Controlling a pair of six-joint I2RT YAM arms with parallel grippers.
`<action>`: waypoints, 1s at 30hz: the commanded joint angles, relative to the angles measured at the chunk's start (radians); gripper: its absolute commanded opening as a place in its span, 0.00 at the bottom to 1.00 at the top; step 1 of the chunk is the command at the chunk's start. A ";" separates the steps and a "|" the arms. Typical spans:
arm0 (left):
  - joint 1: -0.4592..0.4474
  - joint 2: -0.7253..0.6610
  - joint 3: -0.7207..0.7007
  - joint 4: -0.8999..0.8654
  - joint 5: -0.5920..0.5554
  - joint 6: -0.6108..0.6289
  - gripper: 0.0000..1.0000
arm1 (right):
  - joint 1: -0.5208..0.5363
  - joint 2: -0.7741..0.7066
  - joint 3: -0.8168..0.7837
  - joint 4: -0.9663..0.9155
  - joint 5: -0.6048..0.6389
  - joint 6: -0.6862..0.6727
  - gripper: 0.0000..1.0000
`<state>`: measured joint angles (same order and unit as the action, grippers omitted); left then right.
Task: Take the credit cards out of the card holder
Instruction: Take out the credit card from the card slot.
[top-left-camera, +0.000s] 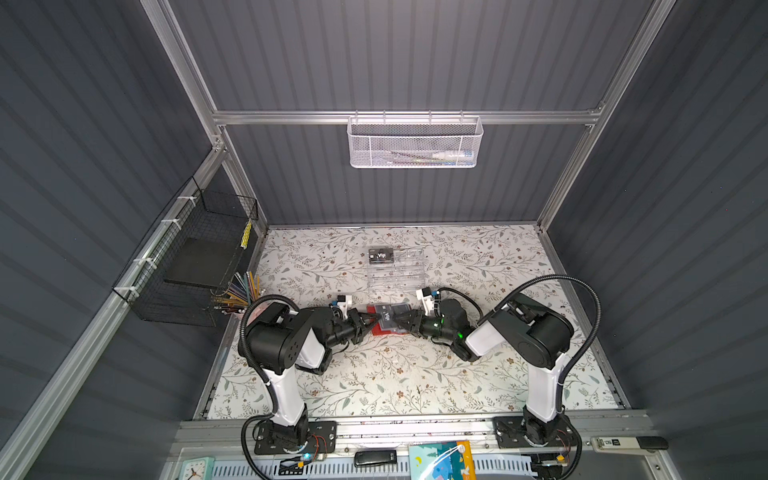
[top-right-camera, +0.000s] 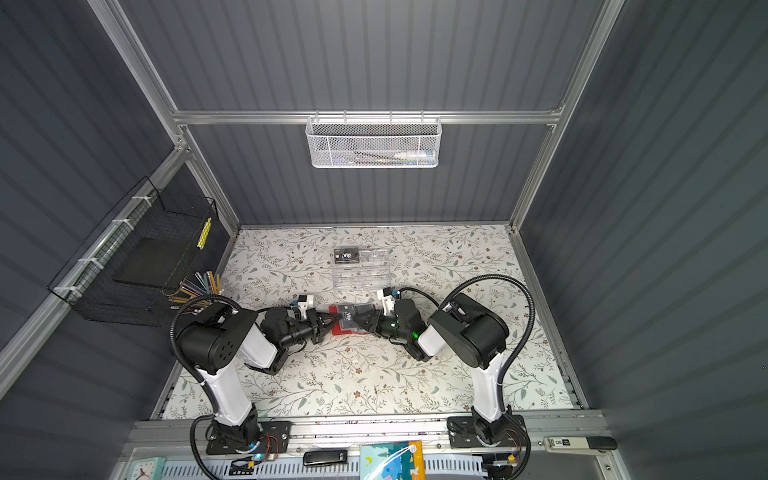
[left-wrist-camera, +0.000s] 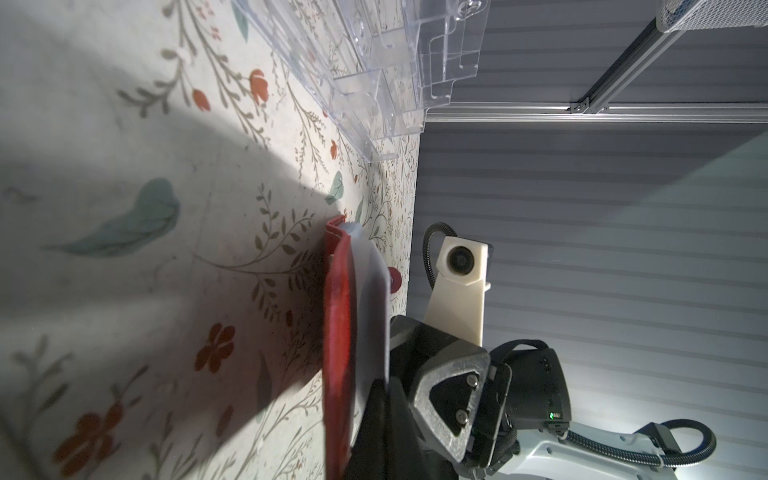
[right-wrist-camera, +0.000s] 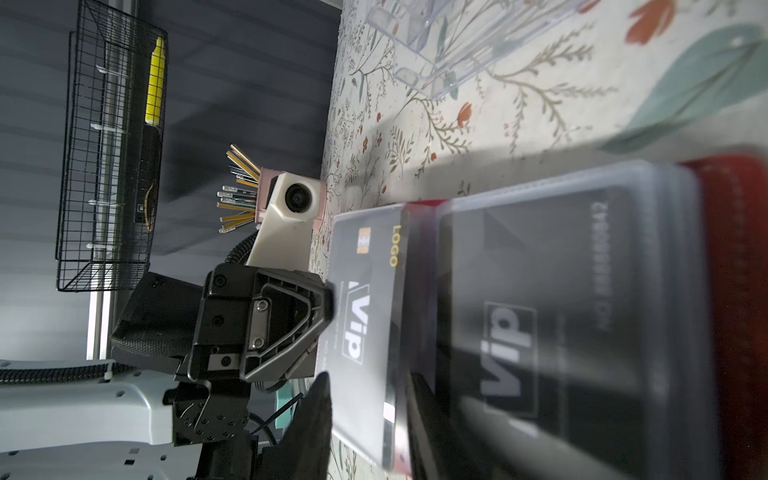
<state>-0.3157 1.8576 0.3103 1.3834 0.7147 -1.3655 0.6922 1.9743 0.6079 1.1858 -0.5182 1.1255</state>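
Where: red card holder lies open mid floral table, black Vip credit cards in its clear sleeves; one more Vip card sits in the acrylic organizer | Left gripper: closed, tips at the holder's edge | Right gripper: fingers part-way apart astride a card edge, grip uncertain | Handling: cards probably light, stiff and slick; pinch an exposed short edge and slide it out while the floppy holder is pinned.

- clear acrylic organizer, mid-table
- wht mesh basket on rear rail
- blk wire basket, L wall
- pencils just beside it
- clock, long blk-and-wht tool at front edge
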 joint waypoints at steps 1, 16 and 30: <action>-0.009 -0.001 0.021 0.005 -0.005 0.032 0.00 | -0.006 0.025 -0.011 0.090 -0.023 0.024 0.30; -0.019 0.013 0.015 0.013 -0.010 0.042 0.00 | -0.009 0.040 -0.011 0.155 -0.031 0.032 0.17; -0.022 0.025 0.008 0.026 -0.010 0.039 0.12 | -0.009 0.037 -0.019 0.165 -0.026 0.033 0.04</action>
<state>-0.3267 1.8736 0.3141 1.3918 0.6975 -1.3540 0.6796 2.0087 0.5919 1.2869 -0.5297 1.1675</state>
